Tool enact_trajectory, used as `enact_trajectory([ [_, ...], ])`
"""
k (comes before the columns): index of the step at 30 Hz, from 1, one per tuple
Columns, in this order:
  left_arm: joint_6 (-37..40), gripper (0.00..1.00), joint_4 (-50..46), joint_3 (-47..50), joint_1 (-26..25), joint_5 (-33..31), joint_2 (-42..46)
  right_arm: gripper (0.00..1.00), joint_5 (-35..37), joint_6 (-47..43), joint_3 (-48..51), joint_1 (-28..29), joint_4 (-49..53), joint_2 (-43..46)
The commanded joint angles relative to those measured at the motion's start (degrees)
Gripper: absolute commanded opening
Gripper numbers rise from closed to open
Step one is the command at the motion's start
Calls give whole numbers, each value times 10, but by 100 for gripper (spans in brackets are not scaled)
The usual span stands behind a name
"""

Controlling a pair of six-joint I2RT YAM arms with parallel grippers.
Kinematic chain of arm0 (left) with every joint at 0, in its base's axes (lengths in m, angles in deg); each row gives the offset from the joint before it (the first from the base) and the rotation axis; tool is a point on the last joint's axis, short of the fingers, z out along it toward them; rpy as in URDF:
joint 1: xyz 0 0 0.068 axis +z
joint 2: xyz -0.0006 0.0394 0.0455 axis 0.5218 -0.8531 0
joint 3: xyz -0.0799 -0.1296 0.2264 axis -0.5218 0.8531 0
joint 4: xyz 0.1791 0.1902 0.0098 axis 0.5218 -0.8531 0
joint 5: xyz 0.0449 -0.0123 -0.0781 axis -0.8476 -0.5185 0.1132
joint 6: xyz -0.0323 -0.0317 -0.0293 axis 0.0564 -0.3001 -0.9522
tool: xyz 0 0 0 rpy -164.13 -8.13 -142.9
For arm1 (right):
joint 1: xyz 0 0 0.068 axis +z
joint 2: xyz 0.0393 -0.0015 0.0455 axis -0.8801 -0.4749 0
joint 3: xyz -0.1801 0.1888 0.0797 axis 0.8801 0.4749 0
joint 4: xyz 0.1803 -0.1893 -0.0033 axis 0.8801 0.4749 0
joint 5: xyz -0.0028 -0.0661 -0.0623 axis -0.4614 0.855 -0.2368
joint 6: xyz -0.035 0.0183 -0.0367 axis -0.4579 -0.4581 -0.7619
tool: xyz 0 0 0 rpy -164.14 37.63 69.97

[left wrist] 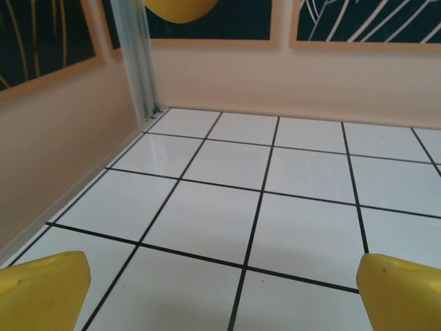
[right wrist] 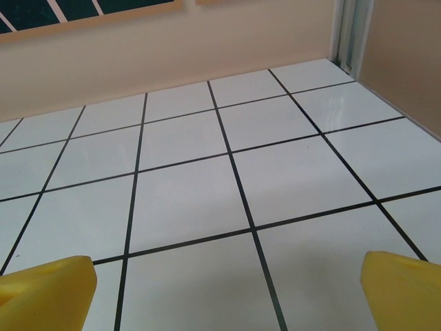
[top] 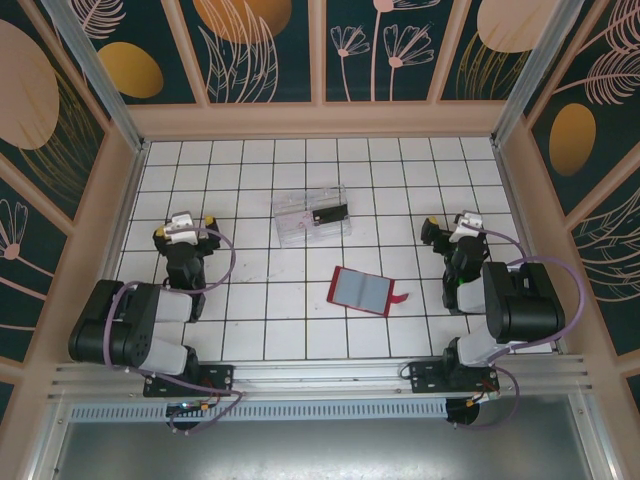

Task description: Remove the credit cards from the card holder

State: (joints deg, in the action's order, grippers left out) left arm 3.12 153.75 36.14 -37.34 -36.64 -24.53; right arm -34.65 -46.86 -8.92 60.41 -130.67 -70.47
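The card holder [top: 362, 291] lies open on the white tiles near the middle. Its grey-blue inside faces up and its small red tab [top: 398, 297] sticks out to the right. One dark credit card [top: 328, 213] with a pale marking rests in the clear plastic tray [top: 297, 216] farther back. My left gripper [top: 183, 222] sits at the left, well away from the wallet, and is open over bare tiles [left wrist: 227, 296]. At the right, my right gripper [top: 462, 222] is also open with nothing between its yellow fingertips [right wrist: 227, 293].
Beige walls [top: 320, 120] fence the tiled floor on three sides, with metal posts [left wrist: 134, 55] in the back corners. Bare tiles separate each gripper from the wallet and the tray.
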Motion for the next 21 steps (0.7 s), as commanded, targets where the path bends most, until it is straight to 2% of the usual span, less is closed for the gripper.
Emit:
enact_trajectory([
  [1,5,99,8,-31,16,51,-11,99,-4,-8,-10,1,-33,-1],
  [3,-7,99,-6,-44,44,118,-24,99,-4,-8,-10,2,-34,-1],
  [4,-10,98,23,-32,52,140,-32,99,-4,-9,-10,2,-34,-1],
  [5,-13,99,74,-15,53,135,-43,99,-4,-8,-10,2,-34,0],
  [7,-5,98,41,-20,53,153,-33,99,-4,-9,-10,2,-33,-1],
  [21,-10,99,42,-21,53,132,-34,99,0,-7,-7,1,-39,-1],
])
